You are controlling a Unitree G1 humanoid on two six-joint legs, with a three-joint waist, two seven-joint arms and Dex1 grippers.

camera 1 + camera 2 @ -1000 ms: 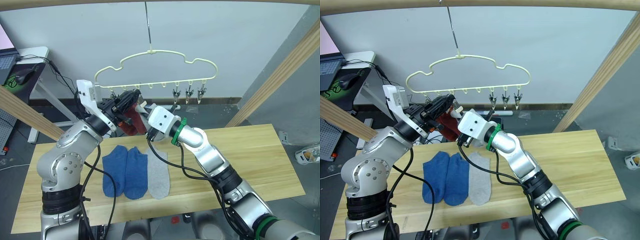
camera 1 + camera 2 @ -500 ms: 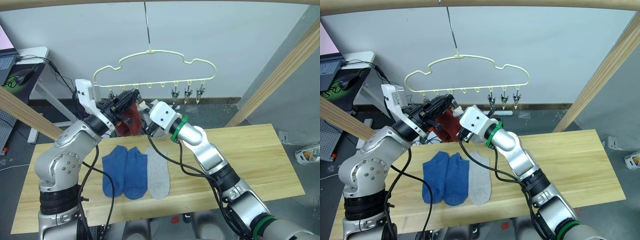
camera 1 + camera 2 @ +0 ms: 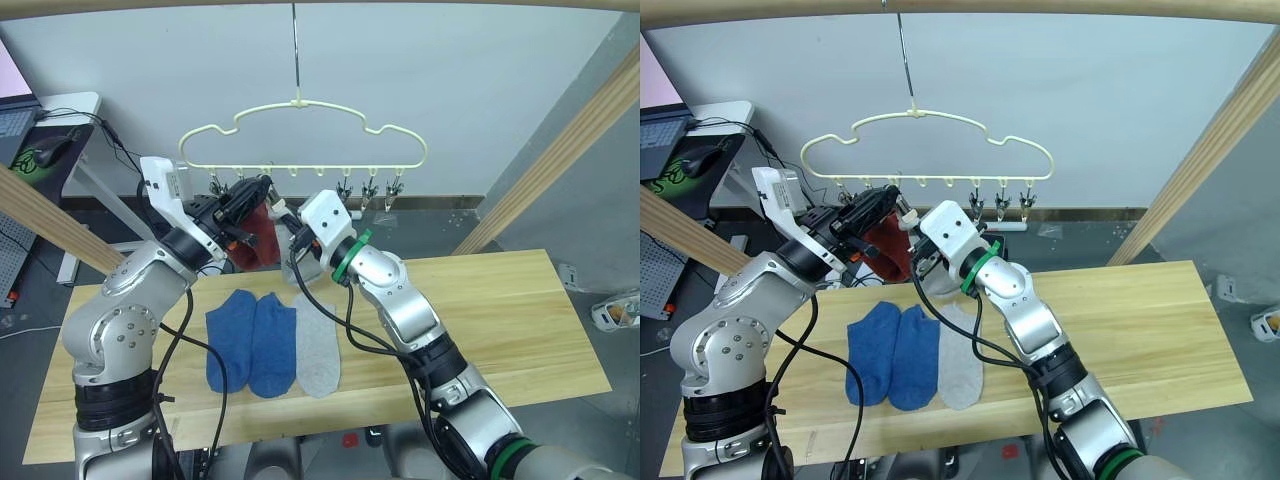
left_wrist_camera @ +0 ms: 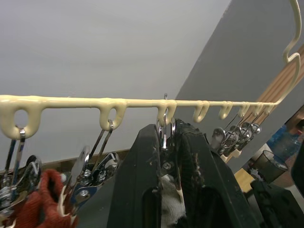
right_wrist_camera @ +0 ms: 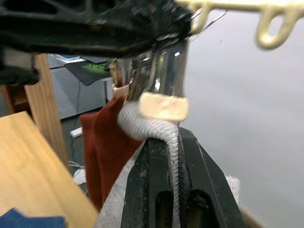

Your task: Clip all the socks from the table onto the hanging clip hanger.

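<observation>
Now raised to pale yellow wire clip hanger: light grey fabric sock pinched in right gripper, fed into metal clip squeezed by left gripper; nearly clipped

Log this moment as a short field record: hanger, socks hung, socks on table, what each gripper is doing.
hanger: clip hanger hangs by its hook above the table
hung: rust red sock on a clip at the hanger's left end
on table: two blue socks and one light grey sock, side by side
left gripper: shut on a metal clip
right gripper: shut on a second light grey sock, its edge at that clip's tip
</observation>
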